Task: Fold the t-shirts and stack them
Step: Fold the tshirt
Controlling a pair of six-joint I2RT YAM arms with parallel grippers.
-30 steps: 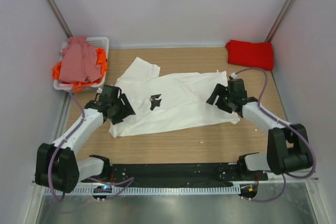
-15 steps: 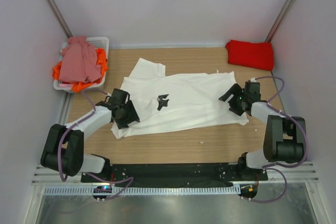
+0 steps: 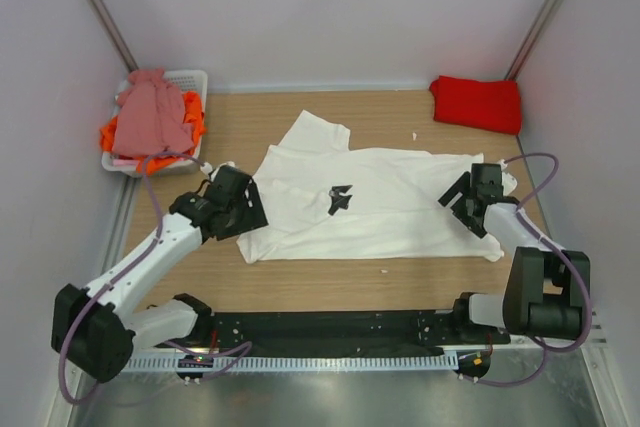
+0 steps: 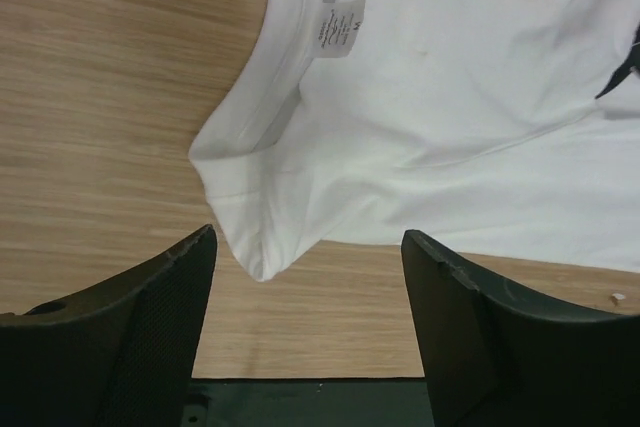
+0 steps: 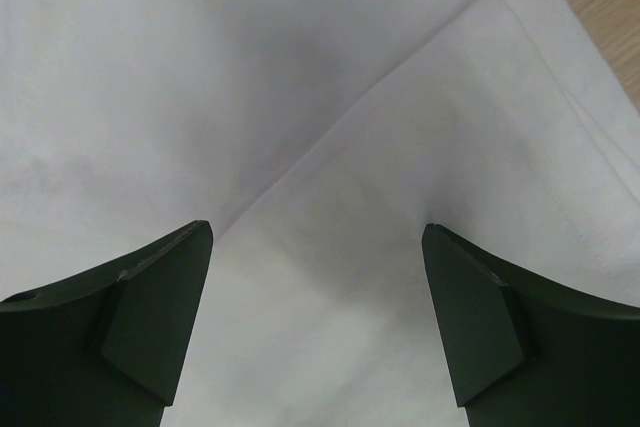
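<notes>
Left gripper hung spread wide over a folded corner of the white t-shirt; right gripper gaped above its far end, possibly brushing cloth.

Matt white cloth t-shirt, wood-grain table

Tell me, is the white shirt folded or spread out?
Partly folded: the white shirt lies flat across the table, sleeve and black print showing, not fully folded yet.
</notes>
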